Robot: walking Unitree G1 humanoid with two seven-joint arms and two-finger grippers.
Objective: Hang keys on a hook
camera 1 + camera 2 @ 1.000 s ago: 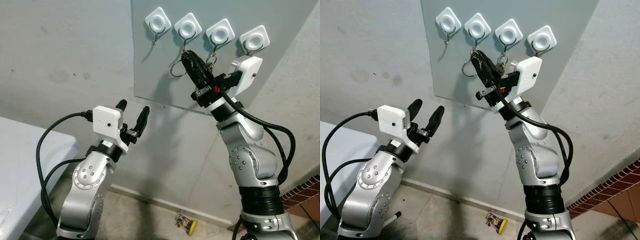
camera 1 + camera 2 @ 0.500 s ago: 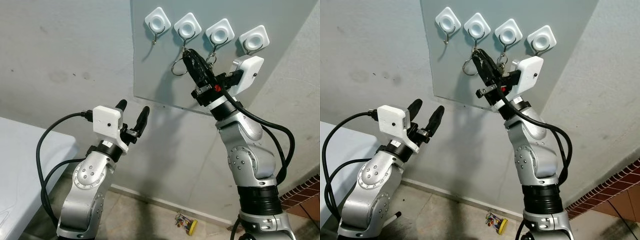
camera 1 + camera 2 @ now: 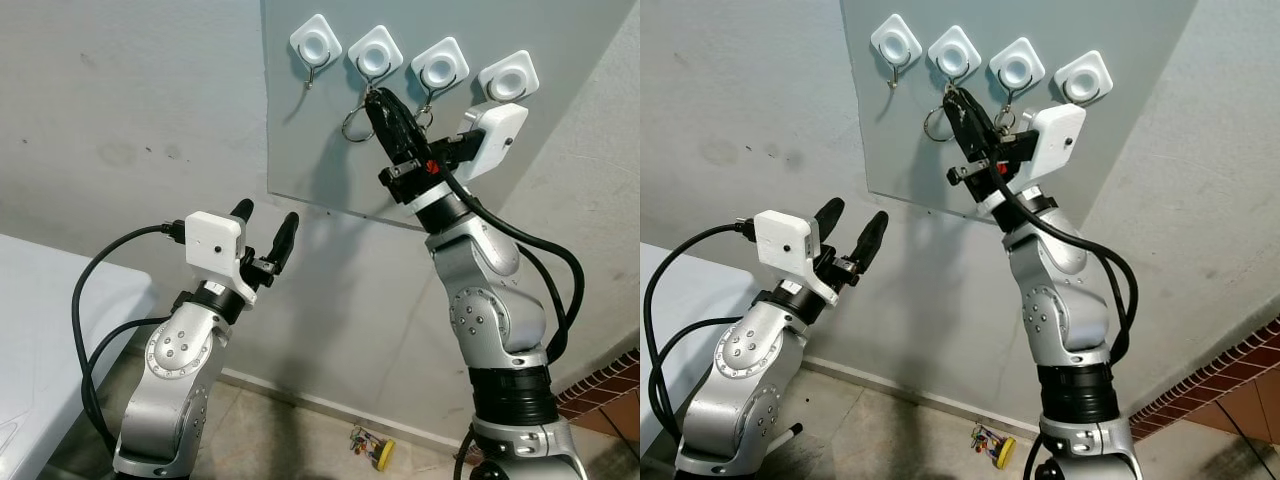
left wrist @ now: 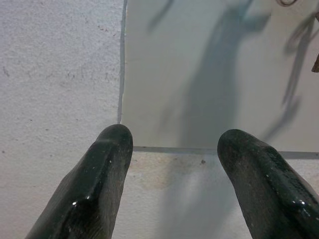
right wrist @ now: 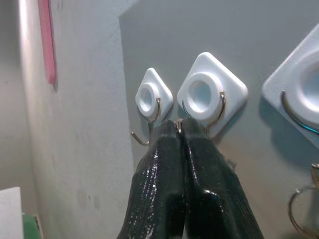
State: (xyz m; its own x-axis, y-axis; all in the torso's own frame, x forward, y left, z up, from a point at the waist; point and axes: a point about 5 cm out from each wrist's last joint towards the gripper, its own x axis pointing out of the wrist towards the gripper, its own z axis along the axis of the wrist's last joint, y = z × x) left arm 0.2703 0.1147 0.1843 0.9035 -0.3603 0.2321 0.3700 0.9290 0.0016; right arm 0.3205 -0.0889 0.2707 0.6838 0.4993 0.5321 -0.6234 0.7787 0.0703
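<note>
Right gripper [image 3: 378, 100] lifts key ring [image 3: 355, 125] to second hook [image 3: 375, 55].
Jaws clamped on the ring; left gripper [image 3: 266, 226] idle, jaws apart.

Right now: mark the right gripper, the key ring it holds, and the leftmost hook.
right gripper [image 5: 180, 130], right wrist view, between the shut fingertips.
key ring [image 3: 352, 124], left eye view, the wire loop.
leftmost hook [image 3: 316, 44], left eye view, white base.

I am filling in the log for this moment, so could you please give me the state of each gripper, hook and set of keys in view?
Right gripper: shut on the key ring, raised just under the second hook.
Key ring: held, hanging beside the fingers.
Second hook: not yet carrying the ring.
First hook: bare.
Third hook: keys hanging from it.
Fourth hook: bare.
Left gripper: open, empty.
Floor keys: lying on the floor.
</note>
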